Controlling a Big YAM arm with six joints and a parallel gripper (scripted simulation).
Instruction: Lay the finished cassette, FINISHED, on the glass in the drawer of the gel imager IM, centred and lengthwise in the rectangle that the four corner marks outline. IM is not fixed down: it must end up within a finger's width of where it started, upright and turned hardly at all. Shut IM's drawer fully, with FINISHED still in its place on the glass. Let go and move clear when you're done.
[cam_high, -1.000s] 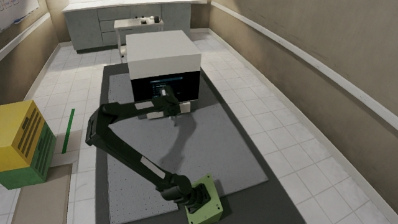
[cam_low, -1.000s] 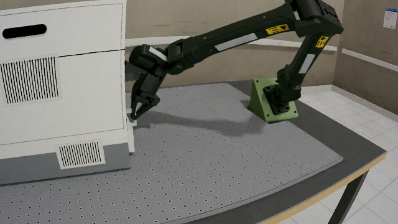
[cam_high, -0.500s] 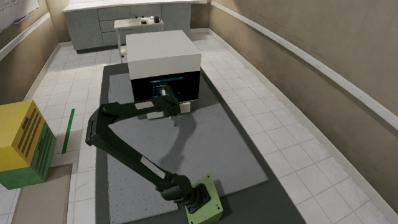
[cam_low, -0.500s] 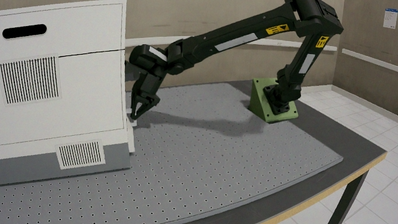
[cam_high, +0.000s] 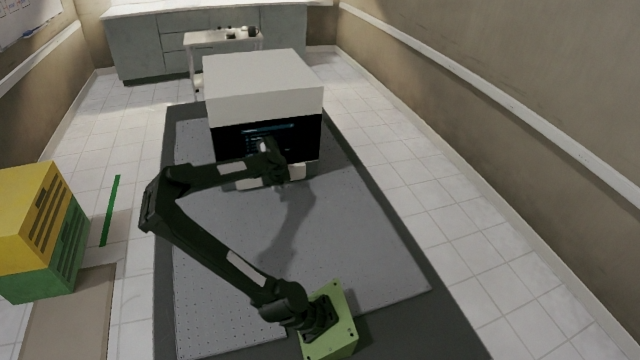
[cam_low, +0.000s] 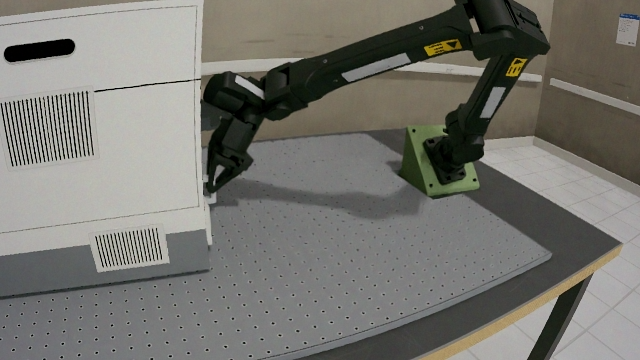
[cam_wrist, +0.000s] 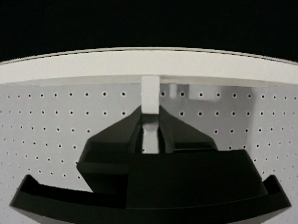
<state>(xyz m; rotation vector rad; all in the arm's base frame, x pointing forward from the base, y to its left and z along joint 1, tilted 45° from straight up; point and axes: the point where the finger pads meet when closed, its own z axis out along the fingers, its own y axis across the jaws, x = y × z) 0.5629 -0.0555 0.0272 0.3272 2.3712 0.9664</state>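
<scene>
The pincer is clamped on the white handle, with one finger on each side. It points down, tilted. The handle is on the drawer's white front. The drawer looks shut or almost shut; I can't tell which. FINISHED is out of sight, so I can't tell if it is on the glass. IM stands upright on the gray board, and its dark screen is lit. The black arm bends back to a green block on the bench. A yellow and green box is off to the side.
</scene>
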